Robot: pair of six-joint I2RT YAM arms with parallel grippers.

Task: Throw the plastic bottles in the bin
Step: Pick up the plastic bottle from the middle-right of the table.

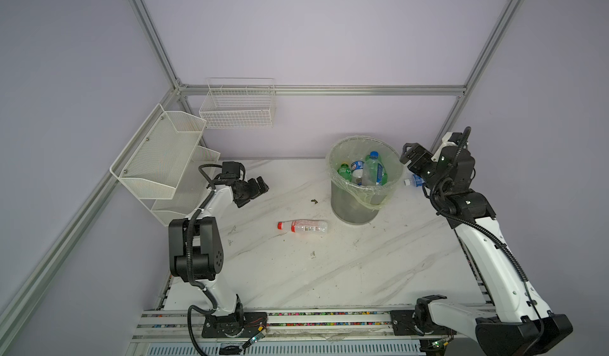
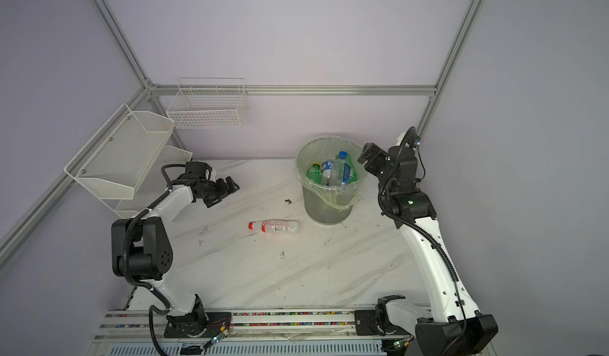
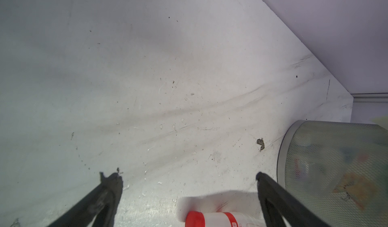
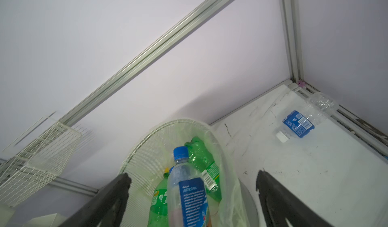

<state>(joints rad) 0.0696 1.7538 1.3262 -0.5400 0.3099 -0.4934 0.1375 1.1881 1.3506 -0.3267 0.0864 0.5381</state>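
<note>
- Left fingers (image 3: 106, 194): spread wide, nothing between them, raised over the desk (image 1: 329, 272) towards its far left.
- Right fingers (image 4: 114, 194): spread wide, empty, hanging beside the bin (image 1: 351, 207) at its rim.
- The bin holds several bottles (image 1: 372, 173): two green, and clear ones with blue labels.
- Two are left out. A red-capped bottle (image 1: 303, 226) lies flat mid-desk, in front of the bin and just to its left. A white-capped bottle (image 4: 298, 124) lies flat near the far right corner, behind the right arm's wrist.
- Key relation: the red-capped bottle sits nearer the desk's front edge than the left fingers, between them and the bin. Its long axis runs side to side, with the cap towards the left arm. In the left wrist view the cap shows between the two fingers, farther from the camera than their tips.
- Judgement: the left arm is the nearer one. It would need to draw back, drop, and close across the bottle's body, not along it.
</note>
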